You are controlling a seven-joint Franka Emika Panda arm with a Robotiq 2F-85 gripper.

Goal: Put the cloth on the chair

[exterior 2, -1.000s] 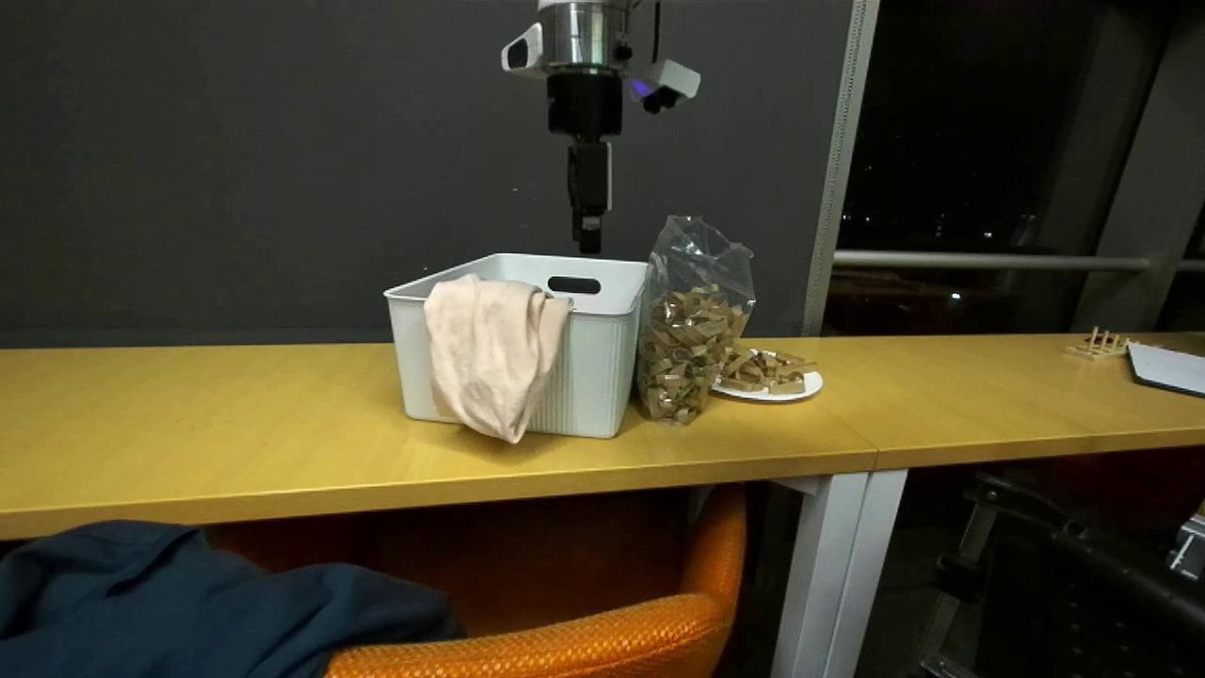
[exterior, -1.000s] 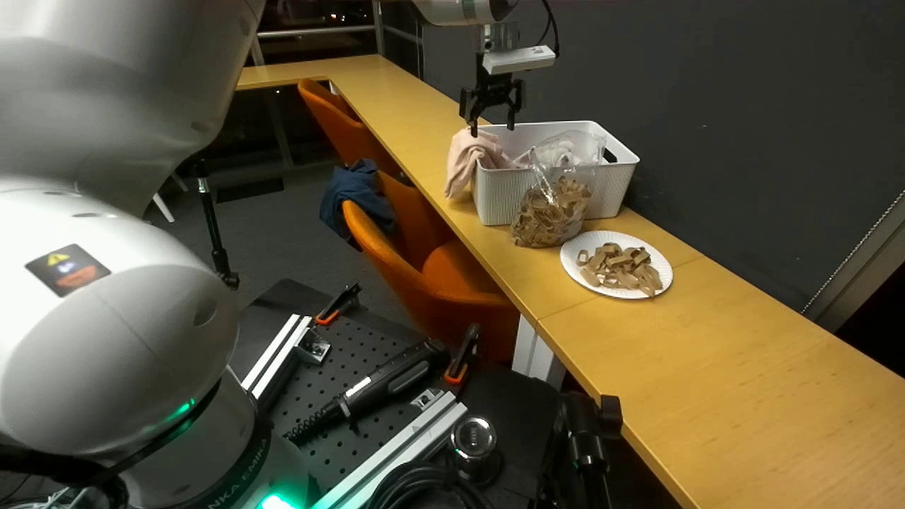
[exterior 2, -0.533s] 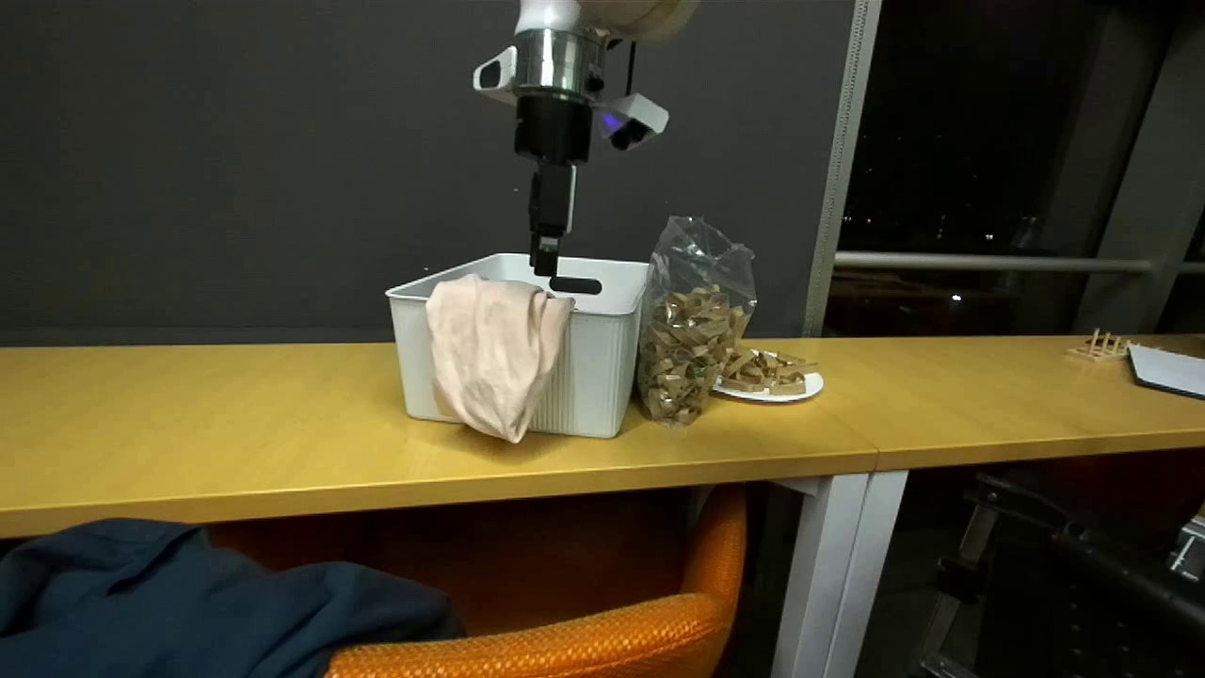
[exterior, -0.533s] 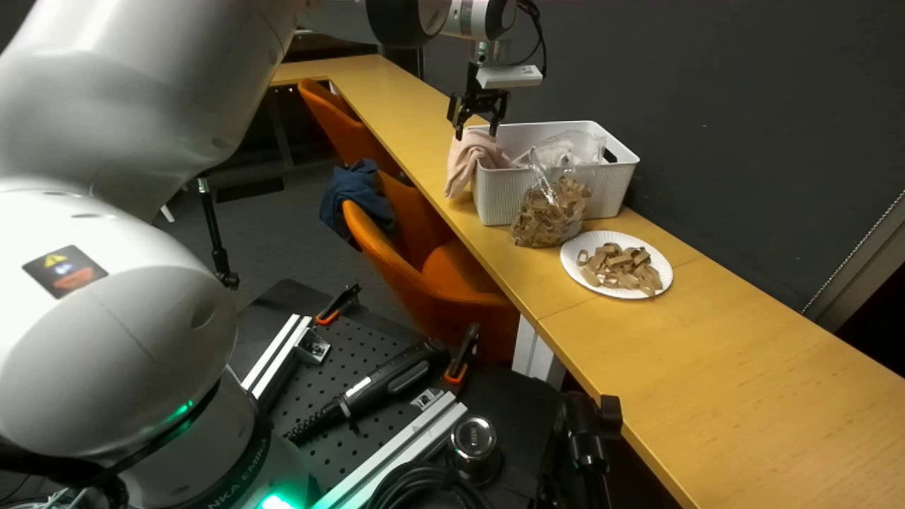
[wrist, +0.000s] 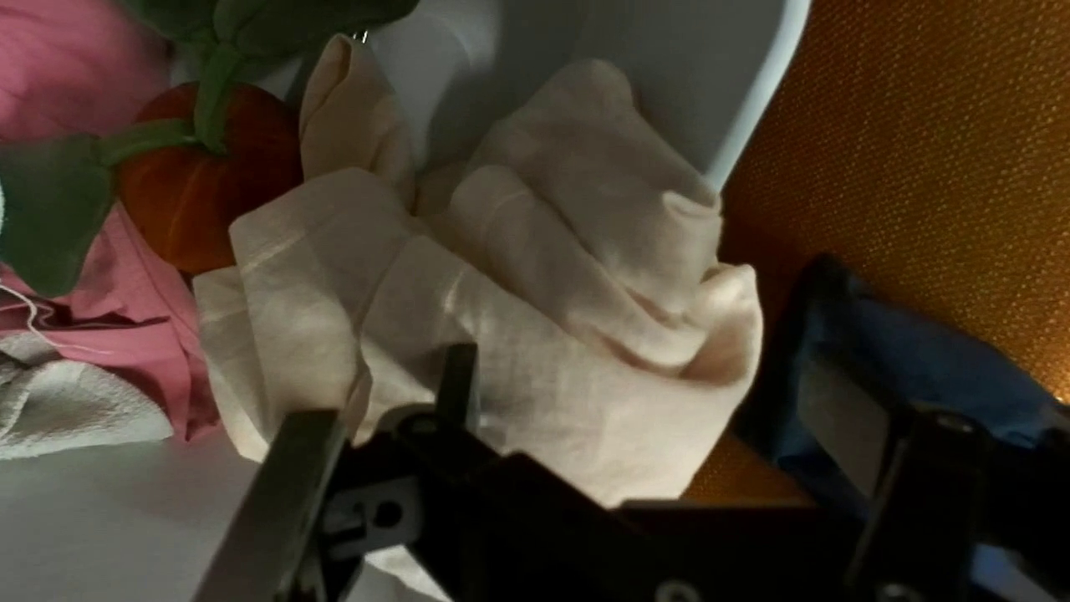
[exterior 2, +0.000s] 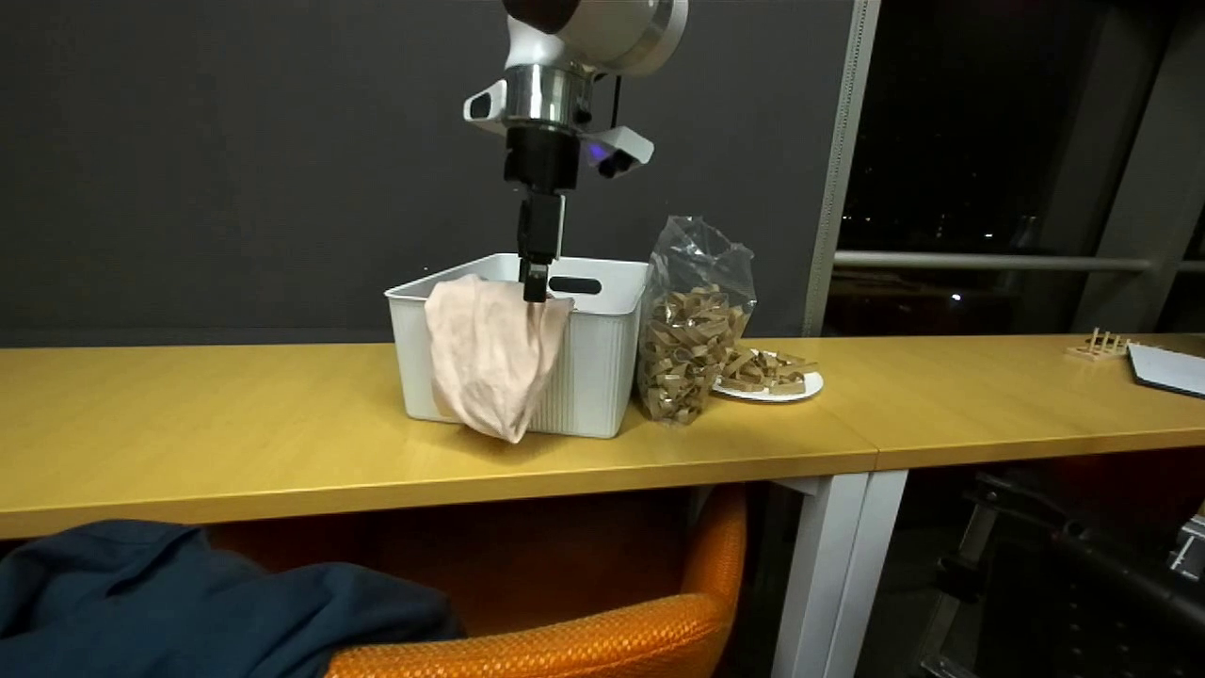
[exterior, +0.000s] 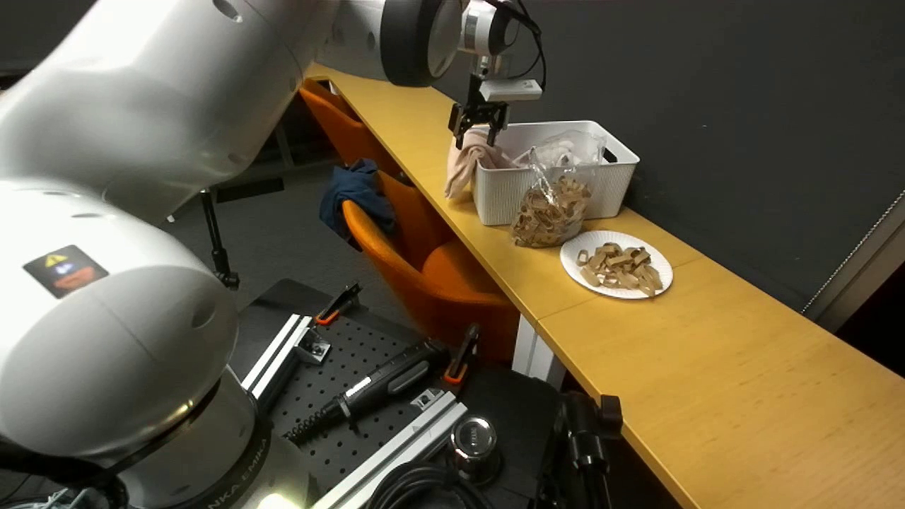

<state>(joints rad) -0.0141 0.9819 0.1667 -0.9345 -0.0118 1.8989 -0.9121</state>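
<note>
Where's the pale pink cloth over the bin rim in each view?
In an exterior view: pale pink cloth, upper middle, over left end of white bin.
In an exterior view: cloth, left of centre, down the bin's near side.
Wrist view: cloth, across the middle.
Shared landmark: white bin; wrist view shows its rim upper right.

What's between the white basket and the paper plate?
A clear plastic bag of brown pieces stands between the white basket and the paper plate; both exterior views show it.

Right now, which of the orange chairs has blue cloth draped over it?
The nearer chair of the two in an exterior view: blue cloth hangs over its rim. The farther chair shows none on the part in view.
</note>
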